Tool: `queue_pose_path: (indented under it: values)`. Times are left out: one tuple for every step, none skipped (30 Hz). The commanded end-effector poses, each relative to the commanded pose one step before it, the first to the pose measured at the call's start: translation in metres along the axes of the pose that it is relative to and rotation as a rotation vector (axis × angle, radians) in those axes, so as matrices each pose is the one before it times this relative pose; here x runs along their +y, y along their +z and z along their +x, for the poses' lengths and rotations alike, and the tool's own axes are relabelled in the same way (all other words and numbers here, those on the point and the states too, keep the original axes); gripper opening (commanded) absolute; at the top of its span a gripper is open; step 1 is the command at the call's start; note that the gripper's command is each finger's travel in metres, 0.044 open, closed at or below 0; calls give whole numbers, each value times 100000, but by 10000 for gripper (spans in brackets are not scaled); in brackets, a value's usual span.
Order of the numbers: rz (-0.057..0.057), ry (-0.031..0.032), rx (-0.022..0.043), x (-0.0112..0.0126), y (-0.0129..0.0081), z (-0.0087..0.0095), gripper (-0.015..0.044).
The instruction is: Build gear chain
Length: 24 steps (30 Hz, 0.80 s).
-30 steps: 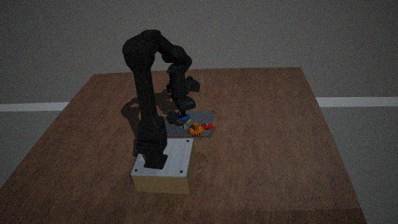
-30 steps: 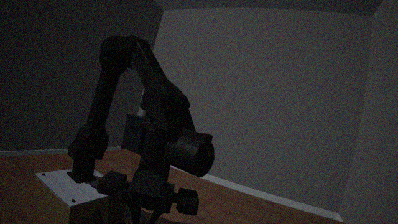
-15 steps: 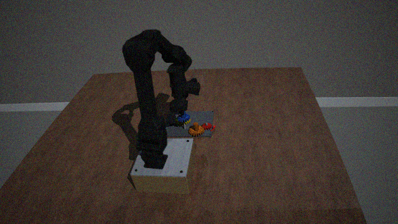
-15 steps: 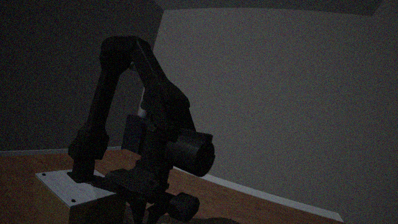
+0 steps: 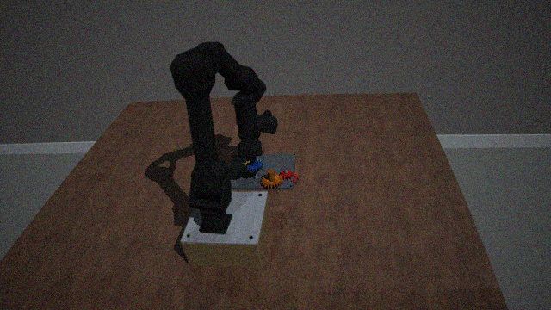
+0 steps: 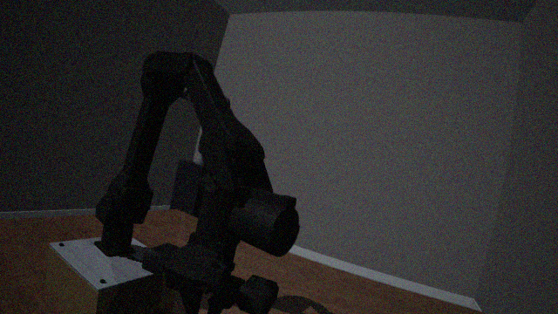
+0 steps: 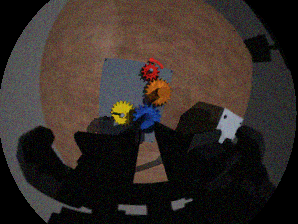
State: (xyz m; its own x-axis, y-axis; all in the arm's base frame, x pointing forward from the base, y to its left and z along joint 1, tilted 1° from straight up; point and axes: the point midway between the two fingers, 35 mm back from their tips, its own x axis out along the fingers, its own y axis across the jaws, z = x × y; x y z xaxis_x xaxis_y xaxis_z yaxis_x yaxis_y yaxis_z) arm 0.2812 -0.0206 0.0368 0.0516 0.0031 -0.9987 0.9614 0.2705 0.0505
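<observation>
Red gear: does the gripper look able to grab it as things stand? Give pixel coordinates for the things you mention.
Probably not yet: the gripper (image 5: 253,163) (image 7: 147,124) is shut on the blue gear (image 5: 255,166) (image 7: 147,116), and the orange gear (image 5: 271,181) (image 7: 158,92) sits right beside the red gear (image 5: 287,175) (image 7: 150,71), likely crowding a finger.

My worktop (image 5: 366,194) (image 6: 26,262) (image 7: 200,40) is brown with a wood-like grain. The grey board (image 5: 280,160) (image 7: 117,80) lies flat directly on it. Beside the board, a box-shaped pedestal with a pale top plate (image 5: 245,228) (image 6: 83,262) (image 7: 230,131) rests on the same surface.
</observation>
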Motion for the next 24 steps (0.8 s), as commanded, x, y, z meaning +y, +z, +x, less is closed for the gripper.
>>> queue_pose_path:
  values:
    - [-4658,196,443,-16,-56,676,0]
    - [-239,-1,-1,0,11,152,0]
    - [28,-1,0,3,10,150,0]
    - [277,0,0,6,9,143,0]
    - [494,0,0,8,6,136,0]
    - [698,0,0,9,4,133,0]
    - [914,0,1,10,1,135,0]
    - [1152,0,1,11,-1,141,0]
    - [1398,0,1,11,-4,148,0]
    - [1623,-1,2,10,-7,154,0]
    - [1810,-1,2,8,-9,157,0]
    - [1950,-1,2,5,-11,158,0]
    - [2050,-2,2,1,-12,158,0]
    - [2114,-2,2,-2,-11,158,0]
    - [2144,-2,2,-5,-10,157,0]
    - [2140,-3,1,-8,-7,157,0]
    - [2103,-3,1,-10,-4,156,0]
    - [2031,-3,1,-11,-1,156,0]
    - [1928,-3,0,-11,2,155,0]
    - [1795,-3,0,-10,6,155,0]
    - [1918,-1,-1,-9,10,-82,0]
    - [1953,-1,-2,-7,14,-63,0]
    - [2152,-1,-2,-3,21,-47,0]
    - [1979,0,-3,5,26,-16,0]
